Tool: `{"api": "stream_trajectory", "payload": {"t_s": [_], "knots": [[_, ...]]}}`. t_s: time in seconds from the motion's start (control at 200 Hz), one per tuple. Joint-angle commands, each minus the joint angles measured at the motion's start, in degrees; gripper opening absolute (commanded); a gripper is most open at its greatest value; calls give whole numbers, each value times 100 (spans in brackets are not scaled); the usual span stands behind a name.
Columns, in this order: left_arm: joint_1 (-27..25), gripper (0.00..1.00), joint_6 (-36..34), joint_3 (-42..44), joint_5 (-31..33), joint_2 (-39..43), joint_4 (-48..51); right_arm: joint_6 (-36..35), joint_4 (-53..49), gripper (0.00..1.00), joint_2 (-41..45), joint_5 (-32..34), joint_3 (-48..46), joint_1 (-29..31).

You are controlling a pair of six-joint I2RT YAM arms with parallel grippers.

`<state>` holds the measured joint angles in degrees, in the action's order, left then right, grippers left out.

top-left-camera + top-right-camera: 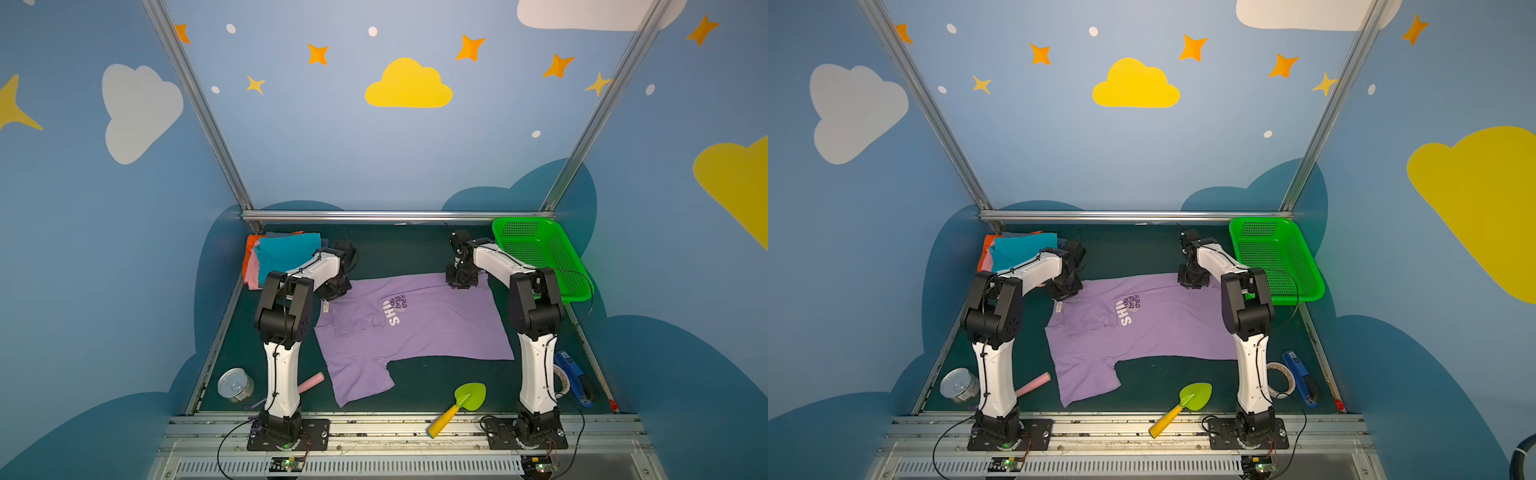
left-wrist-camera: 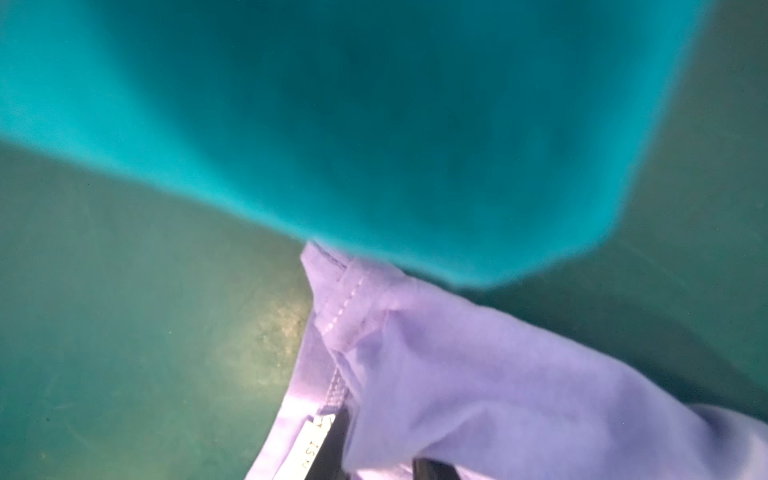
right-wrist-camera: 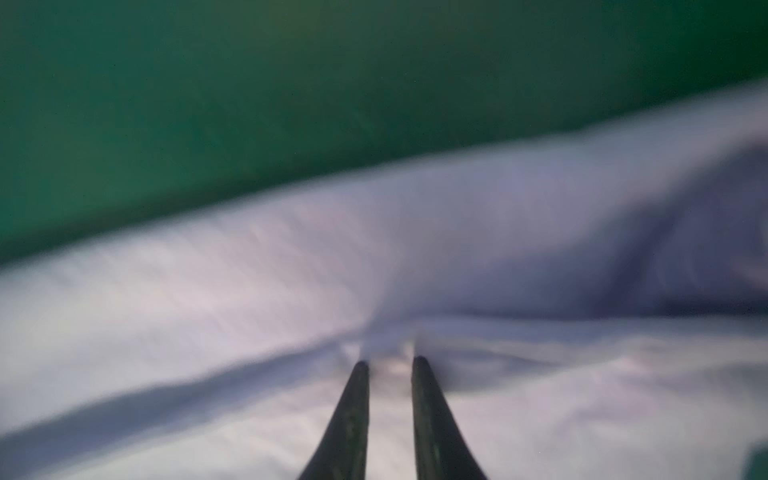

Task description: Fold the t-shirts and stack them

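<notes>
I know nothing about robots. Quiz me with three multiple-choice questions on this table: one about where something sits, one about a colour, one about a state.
1. Where on the table is the green basket?
A. near left corner
B. far right corner
C. centre

2. What colour is the top shirt on the pile of folded shirts?
A. yellow
B. black
C. teal

3. The purple shirt is:
A. spread on the table
B. folded on the pile
C. inside the basket

Answers: 1 B, it sits at the back right in both top views. 2 C, teal cloth lies uppermost. 3 A, body and sleeve lie flat mid-table.
</notes>
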<state>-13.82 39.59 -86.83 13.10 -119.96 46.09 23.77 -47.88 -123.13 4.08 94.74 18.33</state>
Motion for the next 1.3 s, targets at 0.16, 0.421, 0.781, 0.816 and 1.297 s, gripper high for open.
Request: {"api": "stream_trajectory", "payload": {"t_s": [0.16, 0.421, 0.781, 0.816, 1.297], "knots": [[141, 27, -40, 205, 61, 19, 102, 302, 253, 18, 1350, -6, -1819, -169], [131, 27, -59, 160, 78, 155, 203, 288, 232, 17, 1871, -63, -1753, -223], [-308, 28, -123, -555, 151, -409, 428, 163, 13, 9, 739, -327, -305, -242], [-327, 28, -123, -625, 133, -492, 419, 167, 48, 9, 645, -363, -269, -244], [-303, 28, -443, -2024, 35, -1501, 669, 312, 61, 10, 214, -398, -244, -1122]]}}
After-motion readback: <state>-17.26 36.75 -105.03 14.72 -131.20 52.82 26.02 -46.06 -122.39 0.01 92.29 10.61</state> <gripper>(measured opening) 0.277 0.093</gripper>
